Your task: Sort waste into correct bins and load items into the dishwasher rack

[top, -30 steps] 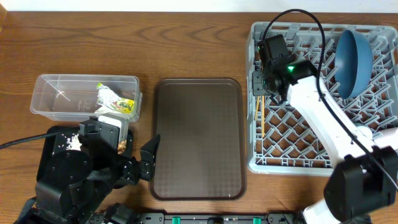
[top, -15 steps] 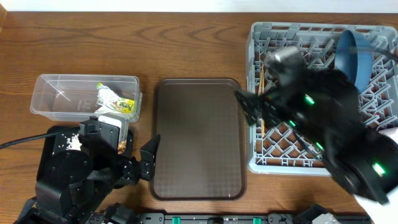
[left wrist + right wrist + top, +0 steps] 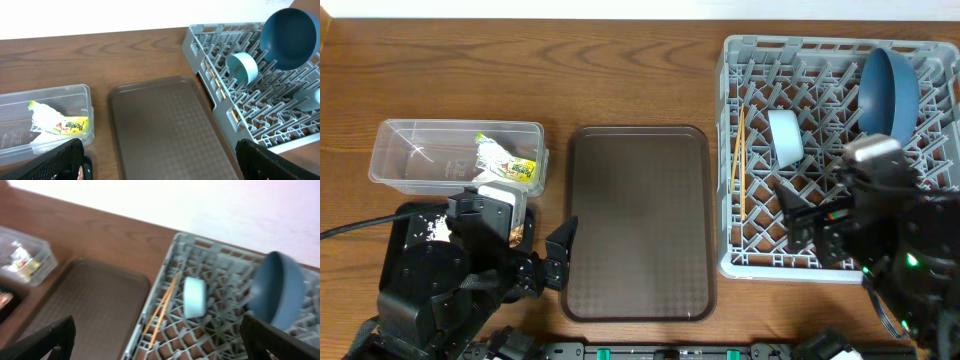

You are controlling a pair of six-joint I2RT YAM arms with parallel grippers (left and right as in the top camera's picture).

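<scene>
The grey dishwasher rack [image 3: 745, 255] stands at the right. In it are the blue plate [image 3: 888, 88] on edge, the light blue cup [image 3: 784, 137] on its side and the wooden chopsticks [image 3: 740, 160] lying along the left side. My right gripper [image 3: 798, 222] is open and empty over the rack's front part. In its wrist view [image 3: 165, 342] the chopsticks [image 3: 162, 307], the cup [image 3: 194, 297] and the plate [image 3: 277, 292] show ahead. My left gripper [image 3: 560, 255] is open and empty by the brown tray's left edge. The clear tub [image 3: 420, 150] holds the crumpled paper with the yellow-green wrapper [image 3: 505, 160].
The brown serving tray [image 3: 638, 220] lies in the middle. The black tray [image 3: 395, 225] with white rice [image 3: 435, 228] is mostly under my left arm. The left wrist view [image 3: 162, 165] shows the tub [image 3: 20, 137], the wrapper [image 3: 62, 122], the rack [image 3: 225, 107] and a pale vessel [image 3: 307, 97] in it.
My right arm has pulled back from the rack's far left part to its front right, leaving the chopsticks lying in the rack. The light blue cup is uncovered. The left arm has not moved.
</scene>
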